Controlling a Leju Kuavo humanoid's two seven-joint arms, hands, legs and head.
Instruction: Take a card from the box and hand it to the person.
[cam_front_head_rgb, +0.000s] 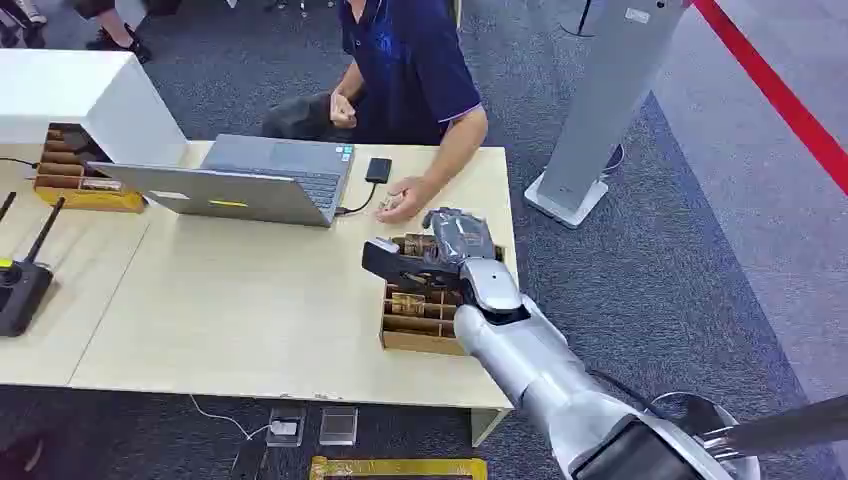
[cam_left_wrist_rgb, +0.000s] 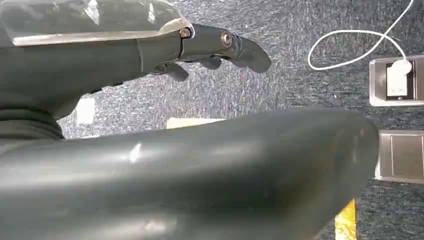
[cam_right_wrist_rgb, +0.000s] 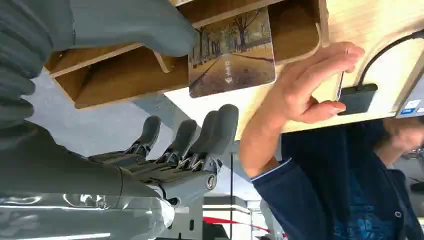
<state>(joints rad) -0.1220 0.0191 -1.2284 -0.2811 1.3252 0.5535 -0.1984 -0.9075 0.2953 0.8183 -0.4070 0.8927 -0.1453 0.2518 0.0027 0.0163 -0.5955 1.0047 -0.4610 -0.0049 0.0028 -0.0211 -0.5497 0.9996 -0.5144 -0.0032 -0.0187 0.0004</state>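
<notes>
We see our right hand (cam_front_head_rgb: 455, 250) reaching over the shallow brown cardboard box with slotted dividers (cam_front_head_rgb: 420, 322), which sits near the right end of the pale wood-grain bench (cam_front_head_rgb: 230, 300). In the right wrist view the thick grey thumb (cam_right_wrist_rgb: 135, 22) lies against the near edge of a glossy rectangular card printed with a sepia tree-lined avenue (cam_right_wrist_rgb: 231, 52), while the dark, smooth fingers (cam_right_wrist_rgb: 200, 137) stand apart from it, stretched and slightly spread. The card stands in the end compartment of the box, its printed face turned toward the fingers and its far part reaching past the box's rounded rim. We cannot tell whether the thumb alone presses it or merely touches it; nothing is pinched, so the hand reads as released.

A person in a dark blue polo shirt (cam_front_head_rgb: 410, 60) sits at the far side of the bench, one hand (cam_front_head_rgb: 400, 200) resting on the wood just beyond the box, holding something thin between its fingers.

Our left hand (cam_left_wrist_rgb: 215, 50) hangs over speckled grey carpet (cam_left_wrist_rgb: 280, 80), its dark fingers loosely curved and holding nothing.

On the bench also lie a silver laptop (cam_front_head_rgb: 260, 180), a small black device on a cable (cam_front_head_rgb: 378, 169), and a second brown divided box (cam_front_head_rgb: 75, 175).
</notes>
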